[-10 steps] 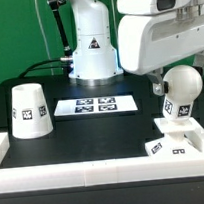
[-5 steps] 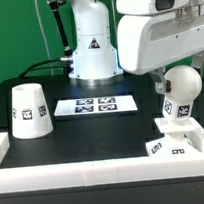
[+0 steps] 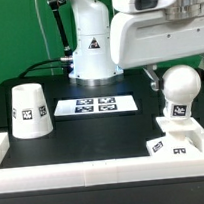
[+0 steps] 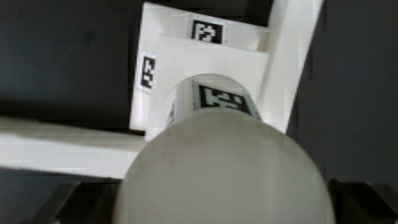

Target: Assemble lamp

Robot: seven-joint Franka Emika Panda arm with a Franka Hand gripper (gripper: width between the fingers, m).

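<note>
Arm (image 3: 156, 30) has shifted, white ball-shaped bulb (image 3: 179, 85) upright on tagged base (image 3: 176, 145)

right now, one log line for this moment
bulb upright on base | shade apart, exterior view's left | gripper at bulb, jaws closed on it

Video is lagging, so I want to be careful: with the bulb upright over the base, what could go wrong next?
1. The bulb stands tall and top-heavy over the base; it may topple if not fully seated.
2. The gripper is closed on it; lifting away could knock or drag the bulb.
</note>
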